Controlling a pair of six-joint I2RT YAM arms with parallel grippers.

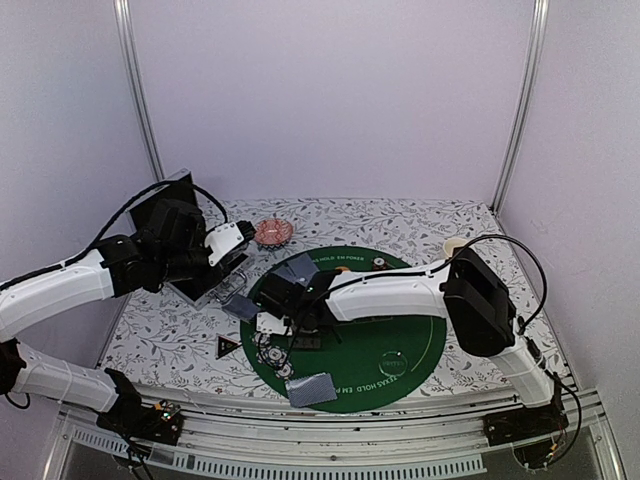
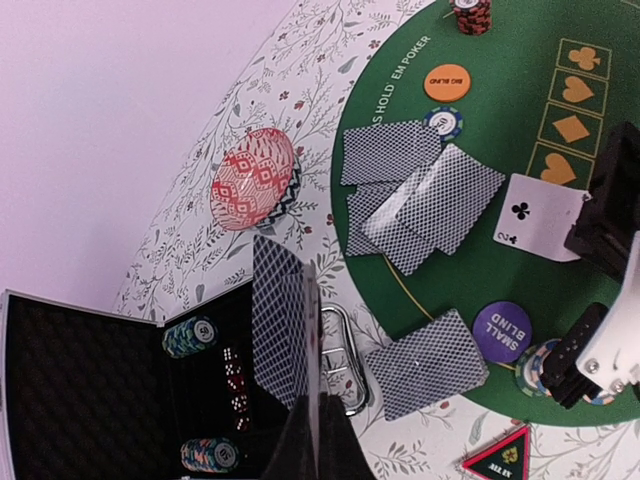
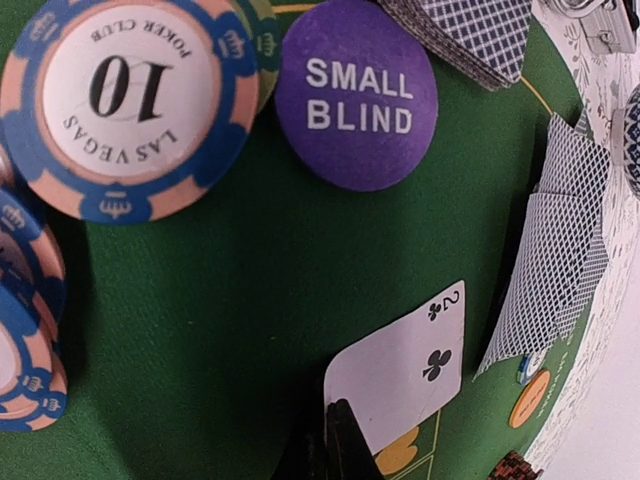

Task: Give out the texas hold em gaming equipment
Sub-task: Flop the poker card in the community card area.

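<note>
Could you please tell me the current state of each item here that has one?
case: open.
left gripper: shut on the upright card.
upright card: held on edge, back showing.
right gripper: shut, tips at the two of clubs; whether it grips the card is unclear.
two of clubs: face up.
spread cards: face down on the mat.

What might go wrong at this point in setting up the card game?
1. The left claw grips upright cards by their bottom edge above the open case; they might slip or fan out into it.
2. The right claw seems to pinch the two of clubs by a corner; it might land crooked.
3. The blue chips sit close by; the claw might nudge them.
</note>
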